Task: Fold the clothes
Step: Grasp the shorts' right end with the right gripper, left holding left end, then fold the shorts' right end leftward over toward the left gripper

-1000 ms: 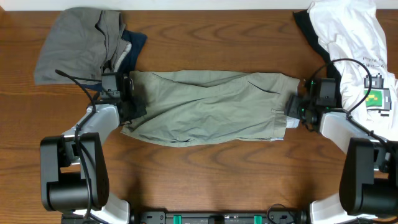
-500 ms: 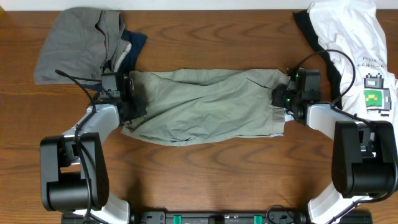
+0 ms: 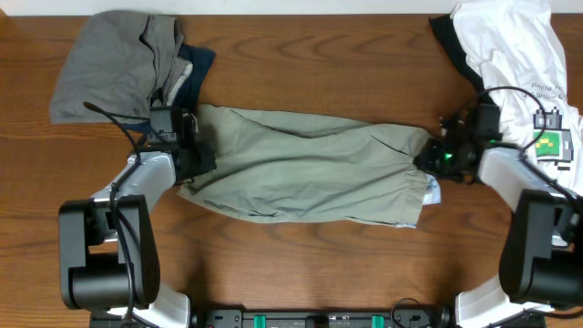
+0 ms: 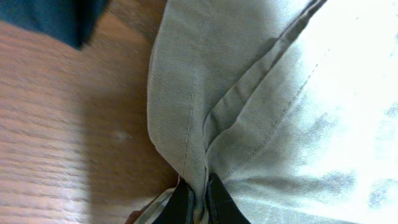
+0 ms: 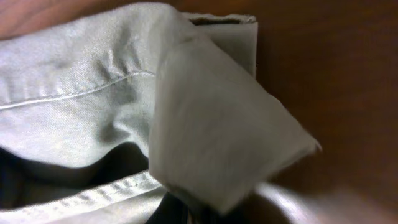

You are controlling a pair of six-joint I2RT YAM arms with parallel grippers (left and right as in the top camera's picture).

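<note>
Overhead, the light khaki-olive cotton shorts (image 3: 310,173) lie across the brown wooden table (image 3: 301,73); left gripper (image 3: 189,150) and right gripper (image 3: 435,157) each clamp one end. Lift both ends evenly, keeping the cloth taut, for a square fold

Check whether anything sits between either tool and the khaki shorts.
Nothing visible does. The left tool is shut on the khaki shorts at their left end, and the right tool is shut on their right end. The grey pile and the white tee lie at the table's far corners, out of the way.
</note>
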